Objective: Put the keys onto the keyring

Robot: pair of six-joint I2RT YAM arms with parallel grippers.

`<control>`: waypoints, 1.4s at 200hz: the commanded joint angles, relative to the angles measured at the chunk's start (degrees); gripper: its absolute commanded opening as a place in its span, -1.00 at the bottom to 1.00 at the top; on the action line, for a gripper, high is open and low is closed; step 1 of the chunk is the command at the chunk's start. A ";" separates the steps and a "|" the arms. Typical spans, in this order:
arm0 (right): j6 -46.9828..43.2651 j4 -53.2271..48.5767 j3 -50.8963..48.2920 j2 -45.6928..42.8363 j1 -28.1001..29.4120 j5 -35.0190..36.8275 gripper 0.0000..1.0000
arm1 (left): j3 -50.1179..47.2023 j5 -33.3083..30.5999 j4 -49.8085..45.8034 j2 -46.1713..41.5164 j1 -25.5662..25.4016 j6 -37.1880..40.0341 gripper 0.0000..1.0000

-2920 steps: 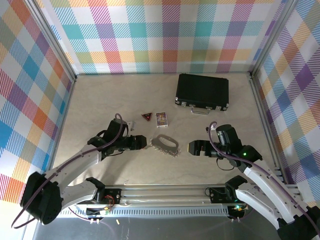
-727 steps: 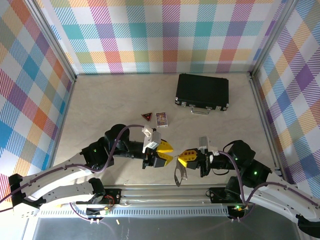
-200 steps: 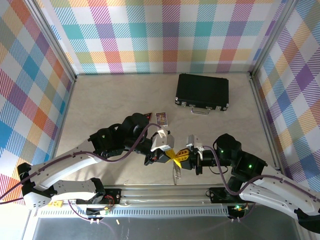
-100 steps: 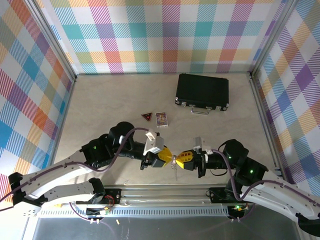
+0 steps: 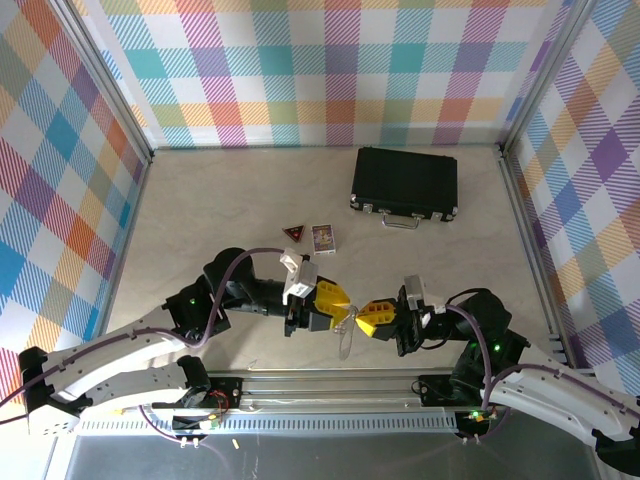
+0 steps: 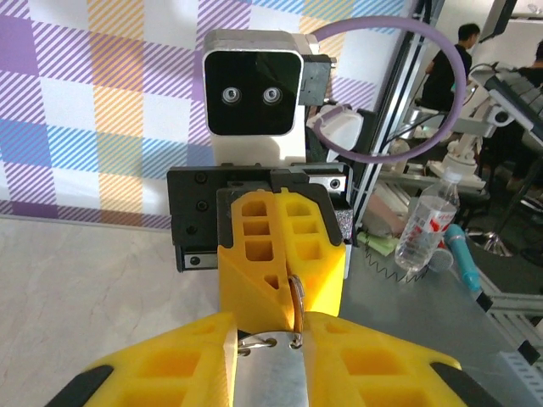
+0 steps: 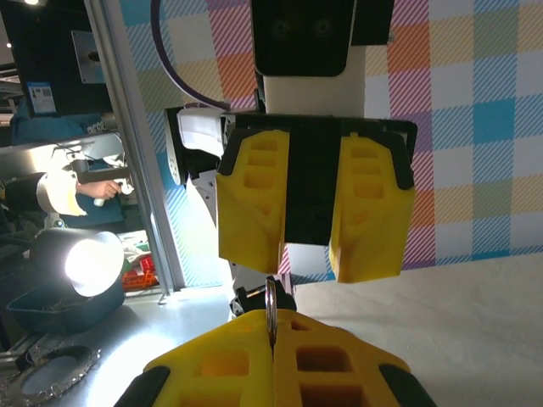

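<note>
Right, both arms are nose to nose at six o'clock on the table (image 5: 220, 200), close to the near edge. The right gripper (image 6: 284, 288) has its yellow fingers pressed flat together, and there's a thin metal ring nipped edge-on in the seam between them. That's the top of the keyring (image 5: 347, 338), and the silver loop hangs down from that pinch, clear of the tabletop, dangling at six o'clock from the fingertips. Facing it from nine o'clock is the left gripper (image 7: 308, 250), jaws parted to a modest gap with the black body showing between them. From its own wrist camera the flat silver part of the keyring sits right in that gap, two small wire rings at its upper end, and I can't tell whether the yellow fingers (image 6: 161, 369) are touching the metal or just flanking it. Further up the table, at eleven o'clock from the grippers, lies a dark triangular badge (image 5: 293, 233), with a small printed card (image 5: 323, 238) just beside it at twelve. Well away at one o'clock sits the black case (image 5: 405, 182), closed, handle towards us.
</note>
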 commanded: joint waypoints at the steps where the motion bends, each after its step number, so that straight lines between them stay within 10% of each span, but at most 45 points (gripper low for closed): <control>1: 0.70 5.54 -0.38 -0.44 0.29 0.00 -1.00 | -1.42 2.66 6.24 0.25 0.18 -2.38 -0.42; 98: 0.53 8.02 -1.99 -1.36 0.32 3.33 -1.00 | -1.70 4.03 9.59 1.98 0.04 -4.19 -0.37; 280: -0.44 7.80 -1.30 1.44 0.36 5.44 -1.00 | -0.30 4.43 9.12 4.41 -0.22 -4.03 -1.00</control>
